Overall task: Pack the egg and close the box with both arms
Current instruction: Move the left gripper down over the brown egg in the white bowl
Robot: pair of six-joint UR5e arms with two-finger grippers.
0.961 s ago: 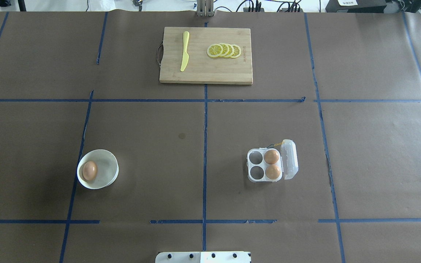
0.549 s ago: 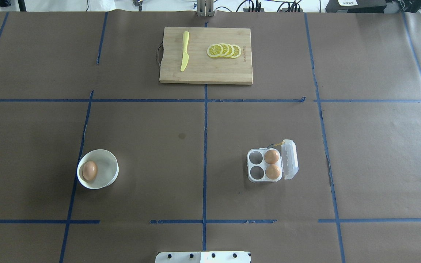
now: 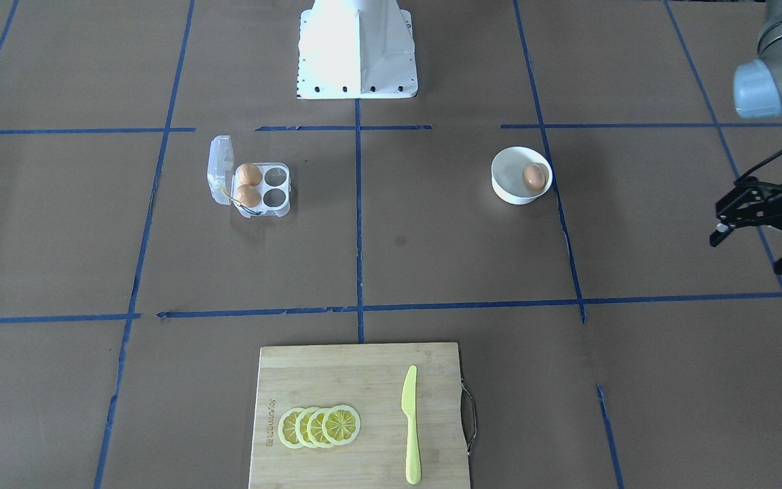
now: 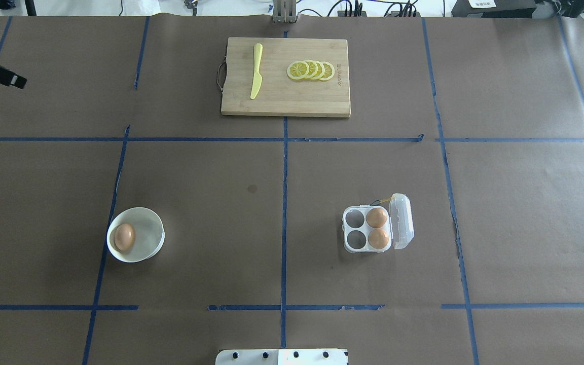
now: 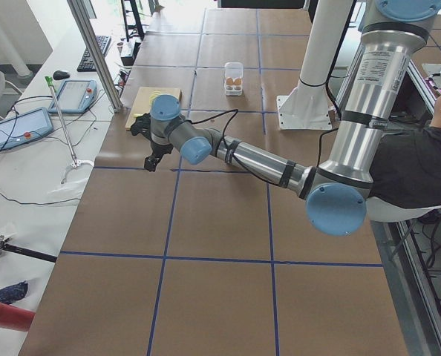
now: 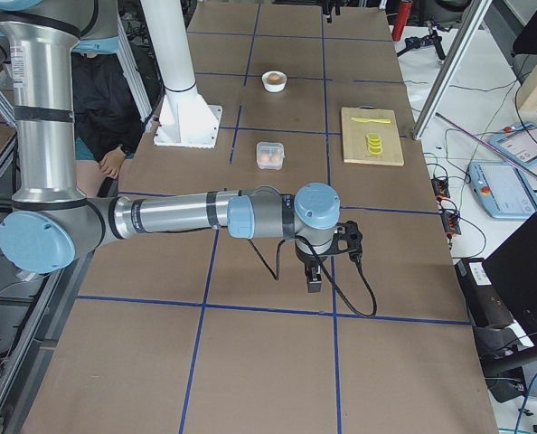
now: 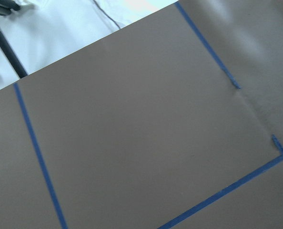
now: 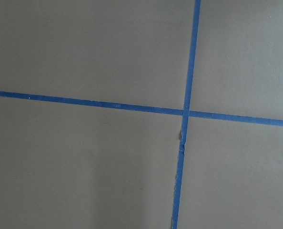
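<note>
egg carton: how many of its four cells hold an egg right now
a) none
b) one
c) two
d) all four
c: in the carton two brown eggs sit on the side next to the open lid, and the other two cells are bare.

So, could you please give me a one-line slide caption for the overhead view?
One brown egg in a white bowl, open clear egg carton holding two eggs, two cells free.
</note>
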